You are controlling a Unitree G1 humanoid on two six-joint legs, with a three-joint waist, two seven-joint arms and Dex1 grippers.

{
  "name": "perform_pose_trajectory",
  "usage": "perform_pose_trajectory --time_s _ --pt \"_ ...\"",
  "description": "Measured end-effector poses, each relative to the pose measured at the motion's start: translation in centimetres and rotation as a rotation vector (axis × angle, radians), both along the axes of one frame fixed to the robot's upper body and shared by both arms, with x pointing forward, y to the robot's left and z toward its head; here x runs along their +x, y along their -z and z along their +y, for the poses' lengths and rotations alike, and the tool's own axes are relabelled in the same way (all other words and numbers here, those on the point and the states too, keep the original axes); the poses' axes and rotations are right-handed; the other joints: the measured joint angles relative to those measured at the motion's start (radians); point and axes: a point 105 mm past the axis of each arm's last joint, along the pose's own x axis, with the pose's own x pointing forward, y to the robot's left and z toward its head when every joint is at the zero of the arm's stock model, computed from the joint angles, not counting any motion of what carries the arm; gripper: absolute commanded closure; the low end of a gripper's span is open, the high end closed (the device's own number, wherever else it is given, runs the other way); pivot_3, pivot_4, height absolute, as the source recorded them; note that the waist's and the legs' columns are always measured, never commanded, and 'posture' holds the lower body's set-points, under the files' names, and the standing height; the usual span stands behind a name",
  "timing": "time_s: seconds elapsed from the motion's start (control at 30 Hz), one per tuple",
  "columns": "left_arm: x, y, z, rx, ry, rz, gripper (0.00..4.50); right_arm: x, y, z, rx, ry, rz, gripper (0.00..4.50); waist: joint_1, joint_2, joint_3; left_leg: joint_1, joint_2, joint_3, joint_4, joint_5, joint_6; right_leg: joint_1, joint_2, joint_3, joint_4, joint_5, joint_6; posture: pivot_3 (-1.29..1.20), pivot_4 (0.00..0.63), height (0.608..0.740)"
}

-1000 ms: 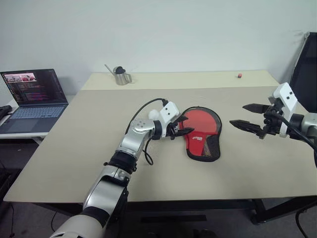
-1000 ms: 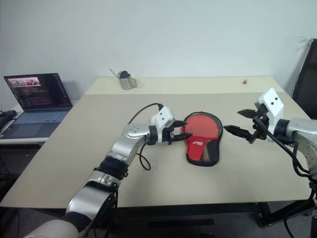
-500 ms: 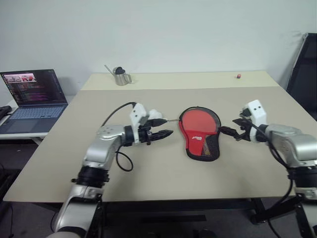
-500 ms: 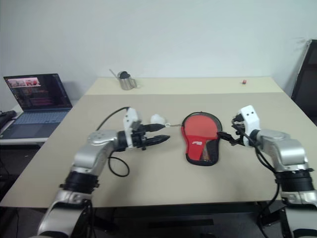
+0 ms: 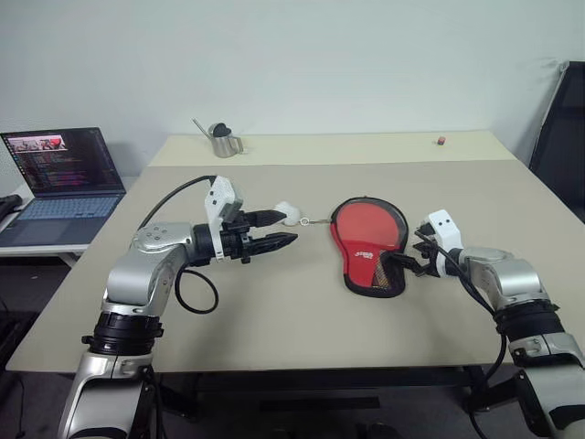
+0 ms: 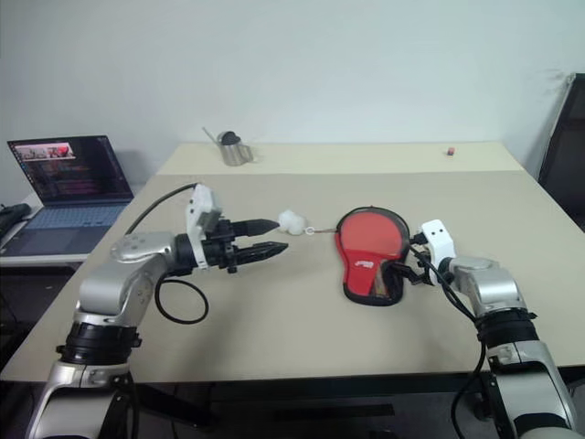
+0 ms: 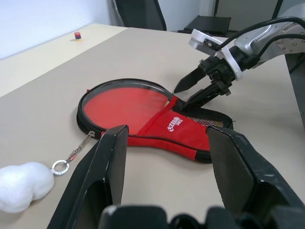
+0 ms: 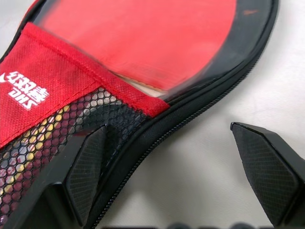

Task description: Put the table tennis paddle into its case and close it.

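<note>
Paddle stiff inside limp case; both grippers, left and right, fingers spread, empty; grip zipper pom-pom.

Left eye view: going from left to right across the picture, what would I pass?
Laptop → metal pitcher → left tool → white pom-pom → case holding the table tennis paddle → right tool → small red object at the table's far edge.
</note>
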Motion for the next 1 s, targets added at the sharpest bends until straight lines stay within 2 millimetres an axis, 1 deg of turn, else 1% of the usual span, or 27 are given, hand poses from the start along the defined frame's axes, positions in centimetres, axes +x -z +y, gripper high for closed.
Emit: perform_pose_trajectory --time_s 0.13,0.3,0.4,0.43,0.7,0.73,0.77,0.8,0.9,1.0 --pt "0.0 -0.1 0.0 0.001 -0.004 -0.006 1.67 0.2 0.3 0.4 0.006 -0.009 0.003 0.03 -0.003 0.0 0.0 0.001 0.0 0.0 0.0 0.0 0.0 0.0 0.001 0.0 0.0 0.0 0.0 0.0 0.15 0.74" --pt "0.1 -0.2 0.0 0.0 -0.016 -0.011 1.67 0.7 0.5 1.8 0.029 -0.031 0.019 0.03 -0.021 0.0 0.0 0.002 0.0 0.001 0.0 0.0 0.0 0.001 0.004 0.001 0.0 0.001 -0.002 0.0 0.15 0.74" --pt "0.1 -0.2 0.0 0.001 -0.014 -0.015 1.67 0.9 0.6 2.4 0.053 -0.031 0.037 0.58 -0.027 0.0 0.0 0.005 0.001 0.001 -0.001 -0.002 0.002 0.003 0.007 0.002 0.0 0.002 -0.004 0.0 0.15 0.74" --pt "0.1 -0.2 -0.1 0.002 -0.014 -0.015 1.67 0.9 0.7 2.5 0.06 -0.032 0.044 0.87 -0.027 0.0 0.0 0.006 0.002 0.001 -0.001 -0.002 0.002 0.003 0.008 0.002 0.0 0.002 -0.004 0.0 0.15 0.74" --pt "0.1 -0.2 0.2 0.013 -0.022 -0.019 1.67 0.6 1.1 4.4 0.114 -0.062 0.089 3.61 -0.029 0.0 0.0 0.013 0.003 0.001 -0.001 -0.003 0.002 0.008 0.009 0.002 0.0 0.003 -0.005 0.0 0.15 0.74" --pt "0.1 -0.2 0.2 0.015 -0.023 -0.019 1.67 0.6 1.2 4.6 0.12 -0.065 0.092 3.89 -0.029 0.0 0.0 0.013 0.004 0.002 -0.001 -0.003 0.002 0.009 0.009 0.003 0.0 0.003 -0.005 0.0 0.15 0.74" --pt "0.1 -0.1 0.3 0.018 -0.025 -0.018 1.67 0.6 1.2 4.9 0.127 -0.066 0.095 4.22 -0.029 0.0 0.0 0.014 0.01 0.002 -0.001 -0.003 0.002 0.009 0.01 0.003 0.0 0.003 -0.005 0.0 0.15 0.74" --pt "0.1 -0.1 0.4 0.024 -0.029 -0.018 1.67 0.5 1.2 5.1 0.132 -0.069 0.097 4.44 -0.03 0.0 0.0 0.014 0.012 0.004 -0.001 -0.003 0.001 0.009 0.011 0.004 0.0 0.003 -0.006 0.0 0.15 0.74" --pt "-0.1 0.5 0.8 0.036 -0.039 -0.006 1.67 0.5 1.1 5.7 0.138 -0.079 0.095 4.48 -0.034 0.0 0.0 0.015 0.015 0.004 -0.002 -0.004 0.0 0.009 0.015 0.004 0.0 0.004 -0.007 0.0 0.15 0.74" --pt "-0.5 1.6 1.7 0.065 -0.05 0.029 1.67 0.4 1.0 6.3 0.146 -0.09 0.098 4.48 -0.041 0.0 0.0 0.015 0.016 0.004 -0.002 -0.005 -0.001 0.008 0.019 0.005 -0.001 0.004 -0.009 0.0 0.15 0.74"
